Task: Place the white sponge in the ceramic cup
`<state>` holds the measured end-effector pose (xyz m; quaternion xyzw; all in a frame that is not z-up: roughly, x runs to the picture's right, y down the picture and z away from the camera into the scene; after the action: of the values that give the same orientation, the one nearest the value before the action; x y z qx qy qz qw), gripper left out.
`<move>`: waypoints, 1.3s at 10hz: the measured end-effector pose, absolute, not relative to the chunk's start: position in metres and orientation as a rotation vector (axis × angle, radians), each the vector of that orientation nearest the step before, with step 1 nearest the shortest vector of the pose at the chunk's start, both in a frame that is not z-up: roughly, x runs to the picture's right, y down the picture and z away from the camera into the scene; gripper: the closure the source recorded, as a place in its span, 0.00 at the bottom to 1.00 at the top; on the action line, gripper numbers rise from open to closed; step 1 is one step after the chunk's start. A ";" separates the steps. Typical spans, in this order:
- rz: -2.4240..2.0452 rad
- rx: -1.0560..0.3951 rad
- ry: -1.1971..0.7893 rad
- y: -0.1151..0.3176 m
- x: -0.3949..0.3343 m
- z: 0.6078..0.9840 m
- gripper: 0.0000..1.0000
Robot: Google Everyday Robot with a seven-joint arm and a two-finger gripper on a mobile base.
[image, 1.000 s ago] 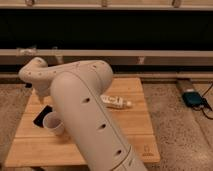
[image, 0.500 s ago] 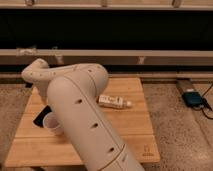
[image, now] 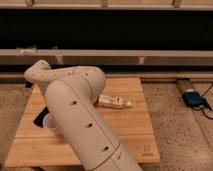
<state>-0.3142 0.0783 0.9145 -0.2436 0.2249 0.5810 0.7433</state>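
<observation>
My white arm (image: pixel 75 115) fills the middle of the camera view and bends over the wooden table (image: pixel 135 135). My gripper is hidden behind the arm, so I cannot place it. The ceramic cup (image: pixel 49 122) peeks out at the arm's left edge, upright on the table and partly covered. The white sponge is out of view.
A black flat rectangle (image: pixel 40 117) lies just left of the cup. A white printed packet (image: pixel 111 102) lies right of the arm, with a sliver of orange bowl (image: pixel 94 100) beside it. A blue object (image: pixel 192 97) sits on the floor at right. A dark wall with a ledge (image: pixel 150 57) runs behind.
The arm has shifted slightly left and down, covering more of the cup and the black rectangle. The packet has not moved.
</observation>
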 end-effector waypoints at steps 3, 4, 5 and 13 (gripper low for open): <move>1.291 -0.515 0.515 0.077 -0.306 0.919 0.65; 1.298 -0.511 0.517 0.075 -0.304 0.917 0.78; 1.303 -0.509 0.518 0.074 -0.302 0.916 0.87; 1.304 -0.550 0.302 0.050 -0.305 0.830 1.00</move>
<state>-0.3046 0.0498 0.8297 -0.2515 0.1382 0.5966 0.7495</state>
